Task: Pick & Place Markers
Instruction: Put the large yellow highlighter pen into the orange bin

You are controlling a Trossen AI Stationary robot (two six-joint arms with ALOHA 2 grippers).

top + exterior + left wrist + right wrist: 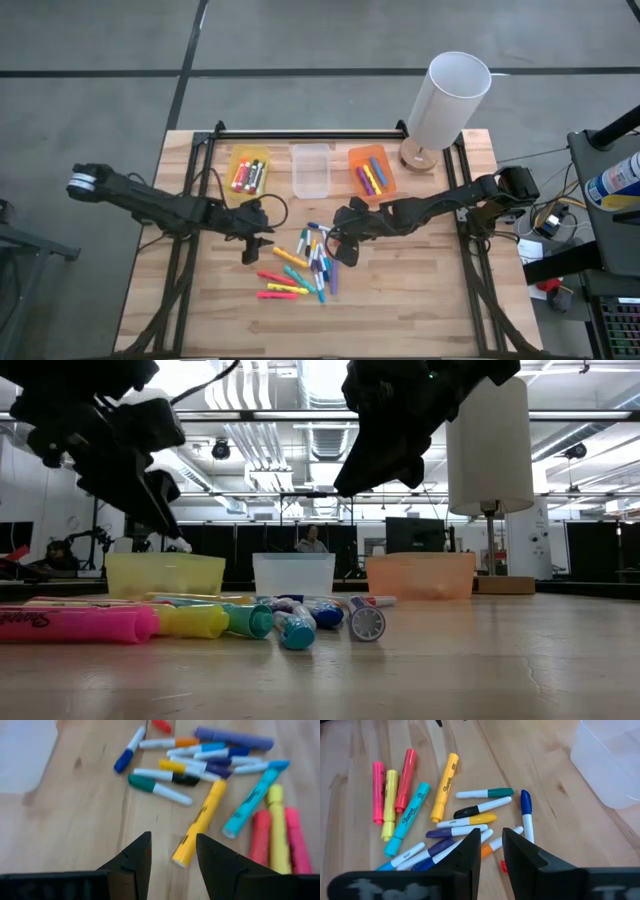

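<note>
Several markers [303,264] lie loose in a pile on the wooden table, in the middle: pink, yellow, red and blue highlighters [400,795] and thin white-bodied pens [170,772]. My left gripper [251,252] hovers open just left of the pile. Seen from the left wrist, its fingers [172,855] stand above the near end of an orange-yellow highlighter [200,822]. My right gripper [336,257] hangs over the pile's right side, open by a narrow gap [491,850] with nothing in it. In the low view both grippers [165,520] [365,475] are well above the table.
At the far side stand three small bins in a row: a yellow bin [247,172] holding markers, a clear bin [310,170] and an orange bin [371,170] holding markers. A white-shaded lamp [445,100] stands at the far right corner. Bare wood lies in front of the pile.
</note>
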